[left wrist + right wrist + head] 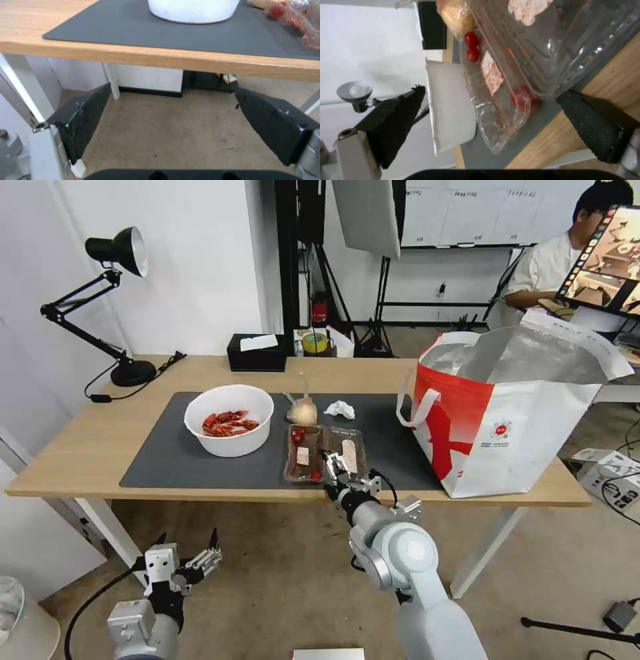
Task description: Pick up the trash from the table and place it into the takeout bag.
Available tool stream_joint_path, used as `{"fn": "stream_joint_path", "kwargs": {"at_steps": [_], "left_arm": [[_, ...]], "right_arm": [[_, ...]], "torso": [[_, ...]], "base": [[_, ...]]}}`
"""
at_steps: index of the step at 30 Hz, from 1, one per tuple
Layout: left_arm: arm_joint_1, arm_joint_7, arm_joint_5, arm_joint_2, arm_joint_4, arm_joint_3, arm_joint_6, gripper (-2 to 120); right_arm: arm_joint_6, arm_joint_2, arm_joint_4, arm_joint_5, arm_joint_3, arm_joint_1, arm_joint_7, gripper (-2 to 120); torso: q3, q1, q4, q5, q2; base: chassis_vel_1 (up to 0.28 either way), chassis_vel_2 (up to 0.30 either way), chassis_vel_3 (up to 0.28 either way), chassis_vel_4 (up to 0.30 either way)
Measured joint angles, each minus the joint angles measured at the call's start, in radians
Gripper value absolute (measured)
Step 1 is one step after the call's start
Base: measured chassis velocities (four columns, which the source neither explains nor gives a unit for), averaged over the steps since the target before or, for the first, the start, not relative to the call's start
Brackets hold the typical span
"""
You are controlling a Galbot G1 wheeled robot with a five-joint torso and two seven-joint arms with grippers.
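Clear flimsy tray (325,453) flexes; open right end effector (331,468) straddles its near rim, nothing gripped yet.

The right hand (335,465) reaches forward toward twelve o'clock with its arm stretched out, fingers (590,122) spread apart. The left hand (190,560) hangs low at seven o'clock, fingers (83,117) parted wide.
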Motion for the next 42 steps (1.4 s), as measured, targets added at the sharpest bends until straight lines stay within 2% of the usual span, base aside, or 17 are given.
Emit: {"fn": "stream_joint_path", "kwargs": {"at_steps": [8,27,38,42], "left_arm": [[0.001,0.001,0.001,0.0,0.002,0.002,-0.002,100],[0.013,0.005,0.002,-0.001,0.004,0.001,-0.025,100],[0.02,0.006,0.004,-0.001,0.002,-0.005,-0.035,100],[0.021,0.006,0.004,-0.002,0.001,-0.006,-0.038,100]], "right_arm": [[0.0,-0.003,0.006,-0.013,0.009,-0.011,-0.011,100],[0.012,-0.007,0.021,-0.151,0.003,-0.037,-0.086,100],[0.02,-0.028,0.067,-0.422,-0.034,-0.045,-0.177,100],[0.02,-0.04,0.072,-0.456,-0.043,-0.021,-0.192,100]], "torso": [[0.0,0.0,0.0,0.0,0.0],[0.0,0.0,-0.0002,-0.0001,0.0],[0.0,0.0,-0.0001,-0.0001,0.0],[0.0,0.0,-0.0001,-0.0001,0.0]], "base": [[0.0,0.0,0.0,0.0],[0.0,0.0,0.0,0.0],[0.0,0.0,0.0,0.0],[0.0,0.0,0.0,0.0]]}}
